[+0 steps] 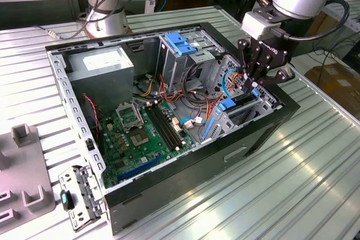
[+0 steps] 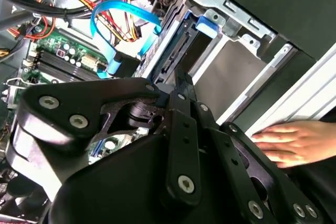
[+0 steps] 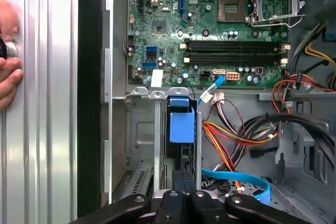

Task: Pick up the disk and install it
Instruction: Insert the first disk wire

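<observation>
The disk (image 1: 243, 104) stands on edge in the drive bay at the open computer case's (image 1: 169, 178) corner, on the exterior view's right. Its blue side rail (image 3: 182, 124) and black edge (image 2: 176, 56) show in both wrist views, part way down in the metal bay. My gripper (image 1: 251, 81) hangs straight above it with its fingers pressed together. The fingertips (image 2: 178, 85) sit right at the disk's upper edge, and I cannot tell whether they touch it. From above, the gripper (image 3: 182, 179) lines up with the disk's thin edge.
A person's hand (image 2: 294, 140) rests on the ribbed table (image 1: 315, 172) beside the case. Inside are the motherboard (image 1: 135, 133), a grey power supply box (image 1: 101, 66), a cage with a blue latch (image 1: 180, 43), and loose cables including a blue ribbon (image 3: 236, 177). Grey fixtures (image 1: 22, 161) lie at the exterior view's left.
</observation>
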